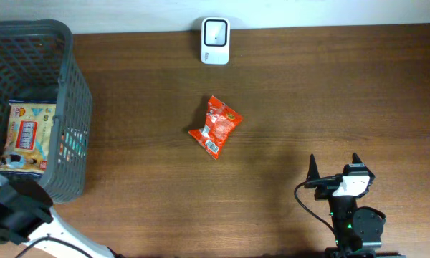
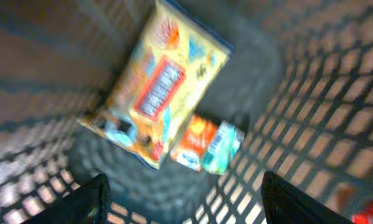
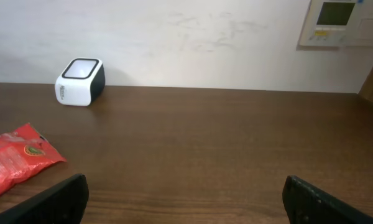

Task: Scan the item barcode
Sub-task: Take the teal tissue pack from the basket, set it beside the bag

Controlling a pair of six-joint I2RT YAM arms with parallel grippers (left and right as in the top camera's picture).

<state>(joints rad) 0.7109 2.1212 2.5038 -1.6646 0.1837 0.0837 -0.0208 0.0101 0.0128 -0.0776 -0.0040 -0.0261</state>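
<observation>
Your left wrist view is smeared with blur (the basket [image 2: 336, 81] mesh especially); overhead and right wrist are sharp, evenly lit.

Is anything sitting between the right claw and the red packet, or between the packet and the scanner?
Nothing visible. Bare table lies between the open right claw and the red packet, and between the packet and the white scanner at the far edge. The basket stands well aside.

- It resembled a shop checkout: a white barcode scanner [image 1: 215, 41] stood on a wooden counter [image 1: 330, 86].
- A grey shopping basket [image 1: 77, 115] held packaged snacks [image 1: 30, 136].
- A control panel [image 3: 339, 22] hung on the plain wall.
</observation>
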